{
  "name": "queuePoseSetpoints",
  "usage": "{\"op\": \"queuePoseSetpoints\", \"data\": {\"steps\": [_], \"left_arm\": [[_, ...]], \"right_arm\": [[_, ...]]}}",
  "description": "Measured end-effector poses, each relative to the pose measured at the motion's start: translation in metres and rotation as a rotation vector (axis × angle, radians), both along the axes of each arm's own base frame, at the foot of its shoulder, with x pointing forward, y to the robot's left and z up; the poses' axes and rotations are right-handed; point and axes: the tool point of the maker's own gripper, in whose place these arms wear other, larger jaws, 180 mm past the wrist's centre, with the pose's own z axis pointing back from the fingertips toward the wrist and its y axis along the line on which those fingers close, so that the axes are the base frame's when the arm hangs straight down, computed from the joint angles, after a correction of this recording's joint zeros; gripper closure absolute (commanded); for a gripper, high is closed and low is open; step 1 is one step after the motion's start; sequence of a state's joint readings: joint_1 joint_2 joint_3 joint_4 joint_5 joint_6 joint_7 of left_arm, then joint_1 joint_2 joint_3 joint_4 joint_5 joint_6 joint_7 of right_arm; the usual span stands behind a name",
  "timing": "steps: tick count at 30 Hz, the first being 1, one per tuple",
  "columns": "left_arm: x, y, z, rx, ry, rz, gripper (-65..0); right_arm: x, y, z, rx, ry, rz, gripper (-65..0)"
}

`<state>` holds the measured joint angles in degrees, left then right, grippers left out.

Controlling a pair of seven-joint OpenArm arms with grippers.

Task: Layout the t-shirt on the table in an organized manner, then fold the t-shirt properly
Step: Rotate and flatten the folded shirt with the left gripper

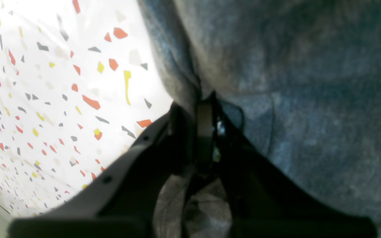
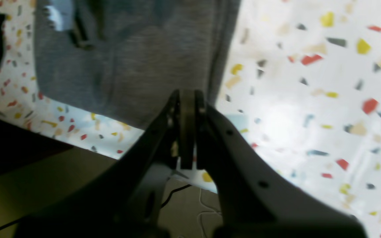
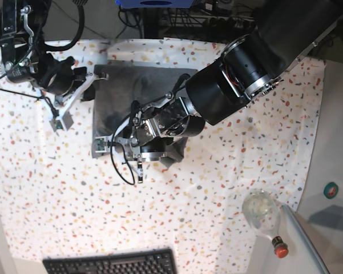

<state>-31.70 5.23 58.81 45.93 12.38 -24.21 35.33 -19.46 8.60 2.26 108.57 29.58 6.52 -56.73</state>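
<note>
Your left end effector (image 1: 207, 109) is clamped on a fold of the grey t-shirt (image 3: 140, 94). Your right end effector (image 2: 187, 99) is closed near the shirt's edge, above the speckled tabletop (image 3: 57, 188); whether it grips cloth, you cannot tell.

The t-shirt (image 3: 138, 91) is a plain heather grey with no print, reading slightly bluish in the left wrist view. The tabletop (image 3: 57, 194) is covered in white cloth speckled with red, orange, yellow and grey terrazzo flecks. Both arms are black, as are the left pincer (image 1: 207, 109) and right pincer (image 2: 187, 99), and a black keyboard (image 3: 111, 264) and a red-capped clear bottle (image 3: 265, 220) lie near the front edge.
</note>
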Motion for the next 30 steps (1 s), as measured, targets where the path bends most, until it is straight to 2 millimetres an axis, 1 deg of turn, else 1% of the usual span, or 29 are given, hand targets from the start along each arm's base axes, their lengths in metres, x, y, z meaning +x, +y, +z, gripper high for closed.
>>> {"op": "queuePoseSetpoints", "data": {"steps": [2, 4, 8, 11, 13, 14, 16, 20, 22, 24, 26, 28, 30], "left_arm": [[0.0, 0.0, 0.0, 0.0, -0.001, 0.0, 0.0], [0.0, 0.0, 0.0, 0.0, 0.0, 0.0, 0.0], [0.0, 0.0, 0.0, 0.001, 0.0, 0.0, 0.0], [0.0, 0.0, 0.0, 0.0, 0.0, 0.0, 0.0], [0.0, 0.0, 0.0, 0.002, -0.001, 0.0, 0.0], [0.0, 0.0, 0.0, 0.002, 0.0, 0.001, 0.0], [0.0, 0.0, 0.0, 0.0, 0.0, 0.0, 0.0], [0.0, 0.0, 0.0, 0.002, -0.001, 0.0, 0.0], [0.0, 0.0, 0.0, 0.0, 0.0, 0.0, 0.0], [0.0, 0.0, 0.0, 0.001, -0.001, 0.0, 0.0], [0.0, 0.0, 0.0, -0.001, 0.0, -0.001, 0.0], [0.0, 0.0, 0.0, 0.0, -0.001, 0.001, 0.0], [0.001, 0.0, 0.0, 0.0, -0.001, 0.002, 0.0]], "right_arm": [[-0.004, 0.006, -0.006, 0.016, 0.02, 0.0, 0.0], [-0.009, 0.005, -0.017, 0.014, 0.055, -0.006, 0.0], [-0.018, 0.012, -0.049, 0.025, 0.143, 0.001, 0.0], [-0.02, 0.009, -0.068, 0.034, 0.155, -0.041, 0.0], [-0.023, 0.007, -0.07, 0.03, 0.164, -0.041, 0.0], [-0.022, 0.007, -0.068, 0.024, 0.161, -0.036, 0.0], [-0.02, 0.009, -0.055, 0.015, 0.137, -0.013, 0.0], [-0.01, 0.021, -0.015, 0.032, 0.054, 0.033, 0.0], [-0.003, 0.026, -0.01, 0.044, 0.041, 0.03, 0.0], [-0.003, 0.034, -0.021, 0.061, 0.074, 0.026, 0.0], [-0.01, 0.045, -0.043, 0.077, 0.147, 0.059, 0.0], [-0.011, 0.047, -0.061, 0.066, 0.17, 0.06, 0.0], [-0.014, 0.051, -0.069, 0.064, 0.184, 0.074, 0.0]]}}
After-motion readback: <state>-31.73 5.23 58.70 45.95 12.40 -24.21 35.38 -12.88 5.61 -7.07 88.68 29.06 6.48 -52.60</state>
